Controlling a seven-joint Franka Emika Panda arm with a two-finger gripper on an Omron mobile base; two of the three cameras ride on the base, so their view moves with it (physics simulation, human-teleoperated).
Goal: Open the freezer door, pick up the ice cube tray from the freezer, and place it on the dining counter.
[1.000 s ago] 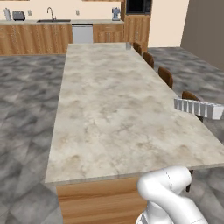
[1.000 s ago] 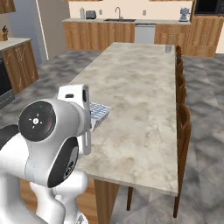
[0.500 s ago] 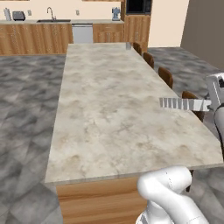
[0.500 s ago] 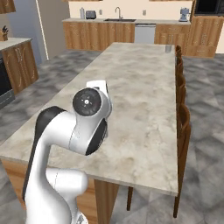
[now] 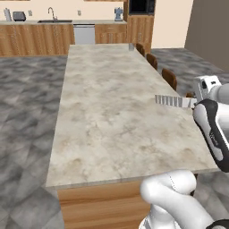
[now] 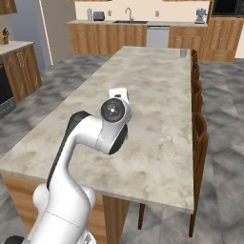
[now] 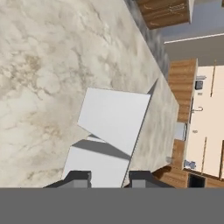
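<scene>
A simulated kitchen; the long dining counter [image 5: 107, 116] runs from the lower middle of the left base view toward the upper middle, its marbled top bare; at the right edge of that view the white arm reaches in over the counter's right side; the gripper [image 7: 109, 177] is clamped narrow on the ice cube tray [image 5: 175, 101], which juts from the hand toward the left of the frame, edge-on, a thin ribbed white strip with its long axis nearly level; it hangs above the stone, apart from it, near the counter's right edge; in the hand view the tray [image 7: 114, 119] extends upward from the two dark fingertips, flat white underside showing, with the counter top directly beyond it; judged from this, the placement lies straight below
</scene>
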